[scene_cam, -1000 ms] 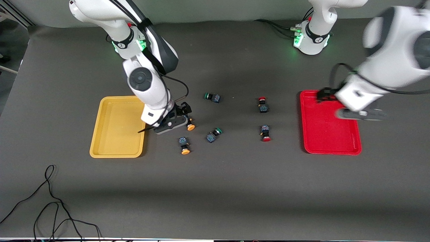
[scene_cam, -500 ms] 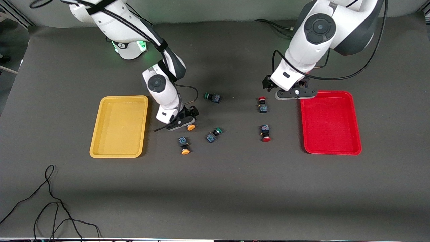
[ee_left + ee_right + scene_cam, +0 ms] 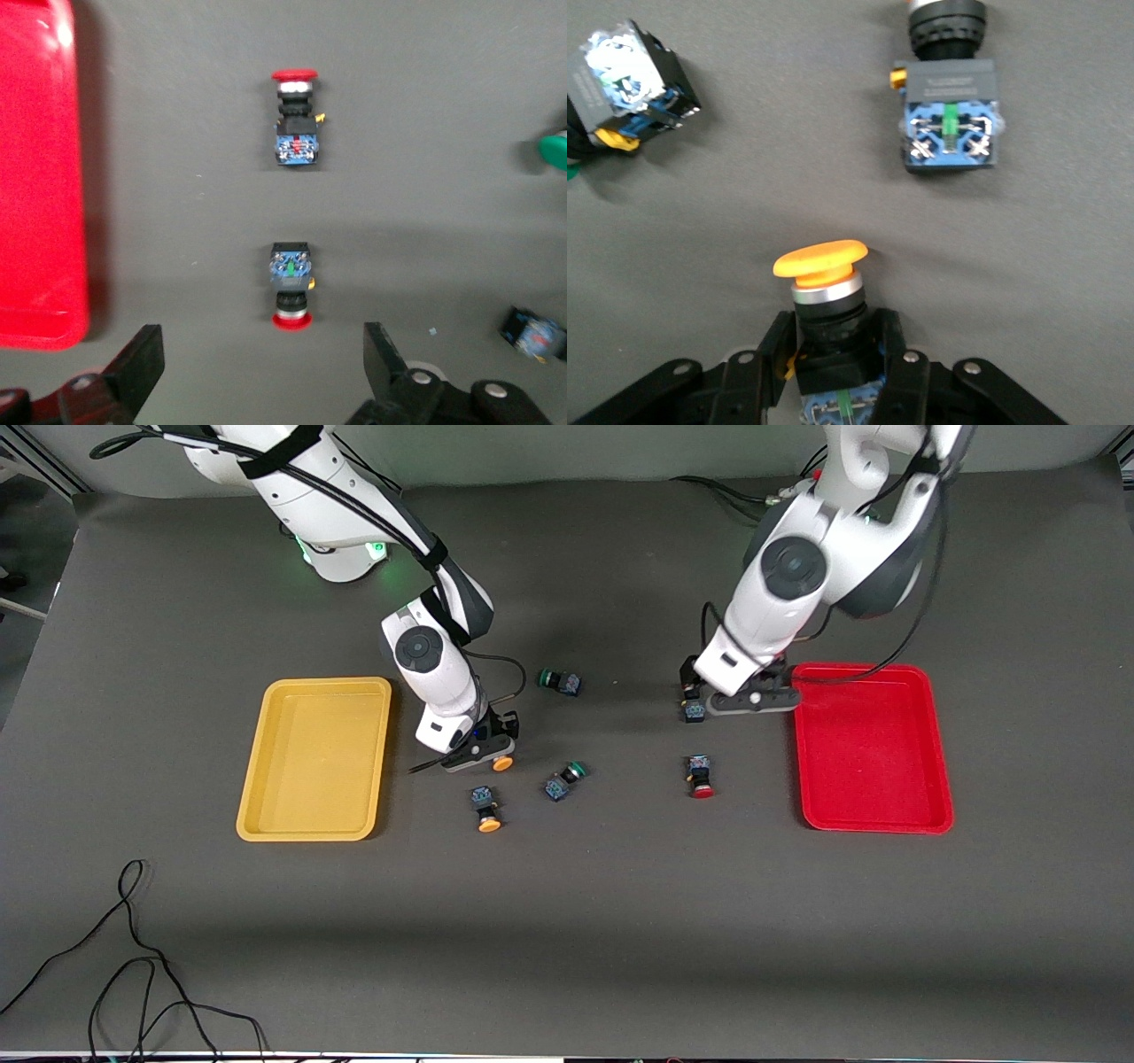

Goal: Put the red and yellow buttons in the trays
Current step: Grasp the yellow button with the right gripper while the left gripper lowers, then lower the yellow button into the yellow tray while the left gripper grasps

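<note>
Counting switches on the desk point(image 3: 620, 921): two yellow-capped, two red-capped, two green-capped, six in all. One yellow button point(image 3: 824, 305) sits between the right gripper's point(image 3: 833, 354) fingers, which pinch its dark body; in the front view only its orange cap shows at the gripper tip point(image 3: 502, 763), near the yellow tray point(image 3: 314, 815). The second yellow button point(image 3: 485, 808) lies on the desk nearer the front camera, cap pointing toward that camera.

One red button point(image 3: 291, 297) lies below the left gripper point(image 3: 257, 363), whose fingers are spread wide on either side of it, not touching. In the front view this button point(image 3: 694, 710) is mostly hidden by the gripper, beside the red tray point(image 3: 873, 815). The other red button point(image 3: 700, 777) lies nearer the front camera, well apart from both grippers.

Two green buttons: one point(image 3: 562, 682) lies farther from the front camera, one point(image 3: 564, 779) lies just beside the loose yellow button.

Trays: two, one yellow and one red, both holding nothing. A black cable point(image 3: 133, 957) lies at the desk's near corner.
</note>
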